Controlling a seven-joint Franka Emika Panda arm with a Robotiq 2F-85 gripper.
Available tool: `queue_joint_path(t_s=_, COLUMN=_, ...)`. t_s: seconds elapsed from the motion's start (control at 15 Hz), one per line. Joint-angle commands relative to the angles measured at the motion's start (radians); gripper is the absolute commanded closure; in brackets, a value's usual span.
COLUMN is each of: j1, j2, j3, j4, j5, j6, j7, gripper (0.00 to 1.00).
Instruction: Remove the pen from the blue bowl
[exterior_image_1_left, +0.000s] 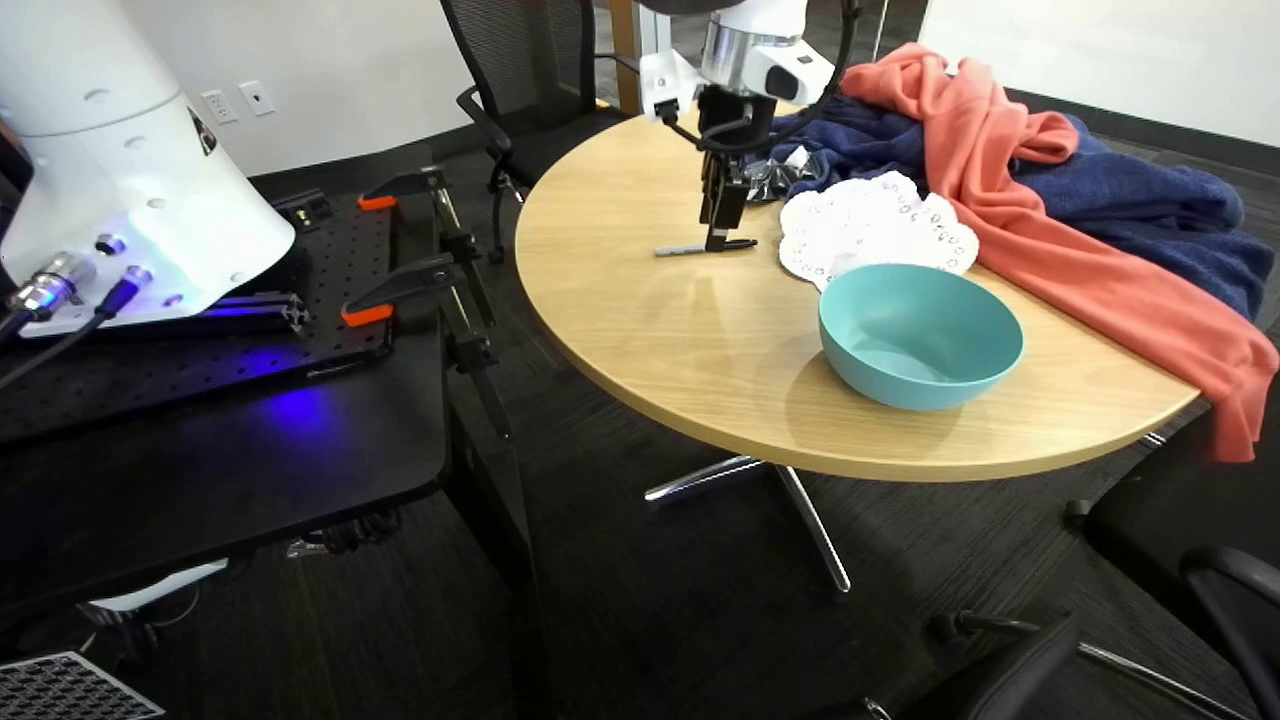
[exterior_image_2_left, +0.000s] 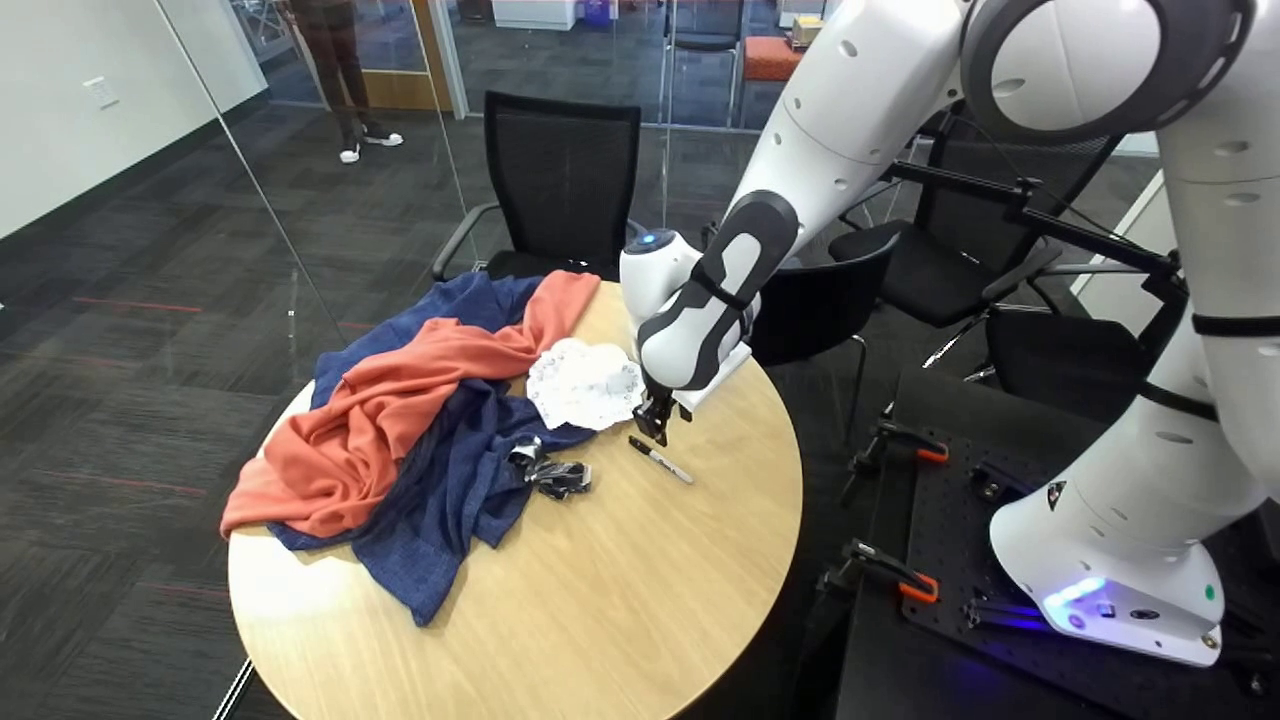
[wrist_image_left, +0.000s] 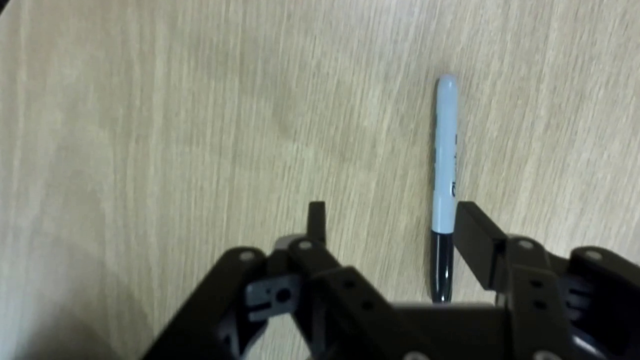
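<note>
The pen, a grey marker with a black cap, lies flat on the round wooden table in both exterior views (exterior_image_1_left: 680, 250) (exterior_image_2_left: 661, 460). It also shows in the wrist view (wrist_image_left: 444, 180). My gripper (exterior_image_1_left: 715, 242) is above the pen, pointing down. In the wrist view my gripper (wrist_image_left: 390, 215) is open, its fingers wide apart. The pen's capped end shows between the fingers, close to the right one; I cannot tell if they touch. The blue bowl (exterior_image_1_left: 905, 388) stands upright near the table edge, with nothing seen in it. The bowl does not show in the wrist view.
A white lacy doily (exterior_image_1_left: 875, 230) lies beside the bowl. An orange cloth (exterior_image_1_left: 1010, 170) and a navy cloth (exterior_image_1_left: 1150, 195) are heaped on the table. A shiny black packet (exterior_image_2_left: 560, 475) lies by the navy cloth. Black chairs (exterior_image_2_left: 560, 180) stand around the table (exterior_image_2_left: 640, 600).
</note>
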Motion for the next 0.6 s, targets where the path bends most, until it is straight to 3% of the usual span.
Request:
queue_joint_path(t_s=0.0, j1=0.005, j2=-0.031, j3=-0.007, j4=-0.046, j5=-0.011, j6=0.056, j7=-0.017, gripper=0.01)
queue_joint_path(t_s=0.53, j1=0.002, j2=-0.001, j3=-0.002, j4=-0.014, j5=0.002, j6=0.050, j7=-0.002, gripper=0.00)
